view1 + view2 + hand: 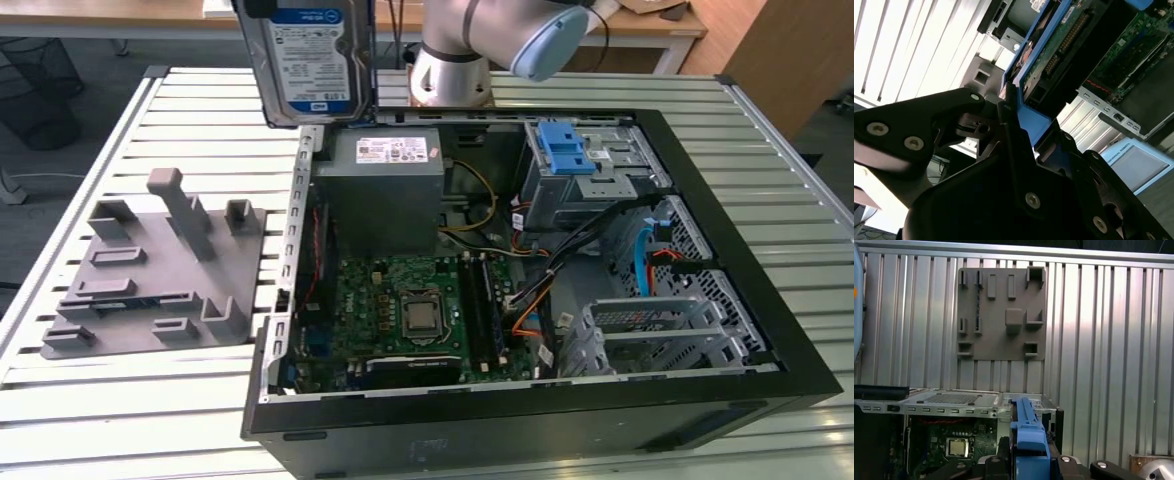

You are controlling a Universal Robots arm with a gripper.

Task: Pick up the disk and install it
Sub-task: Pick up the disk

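- The gripper (1004, 112) was clamped on the blue end of the disk (310, 62), held upright in the air above the table (200, 110);
- the open computer case (767, 290) held a motherboard (400, 310), a grey power supply (387, 185) and a metal drive cage (587, 170);
- a grey fixture (147, 270) sat beside it.

The disk (316, 60) is metal with a glossy paper label and smooth blue plastic rails (1028, 437). The table (200, 105) is ribbed shiny metal; the holder (134, 275) is matt grey plastic.
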